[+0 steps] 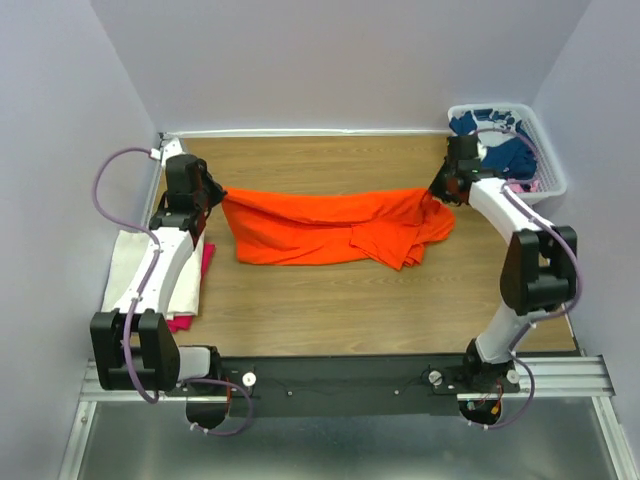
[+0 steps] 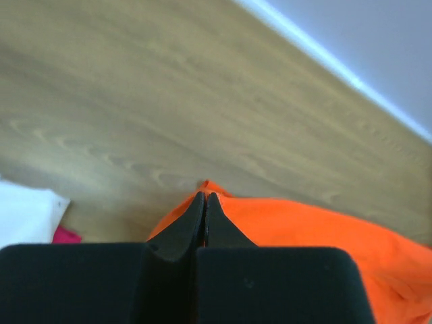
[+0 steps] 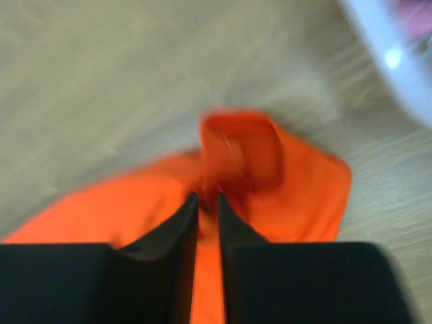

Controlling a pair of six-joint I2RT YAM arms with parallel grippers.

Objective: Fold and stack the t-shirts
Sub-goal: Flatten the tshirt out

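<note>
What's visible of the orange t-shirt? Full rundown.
The orange t-shirt is bright, plain soft cloth, stretched sideways across the wooden table, lifted at left, bunched in folds at right. The left pincer is shut on its left corner; the right pincer sits at its right end, grip unclear.

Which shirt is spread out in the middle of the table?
The orange t-shirt. The cream shirt and pink shirt sit piled at left; navy shirts are in the basket.

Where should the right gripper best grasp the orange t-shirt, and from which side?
The bunched right end of the orange t-shirt, from above on the basket side. Cloth there heaps in raised folds that fingers can pinch; the middle's upper edge is held up off the table.
</note>
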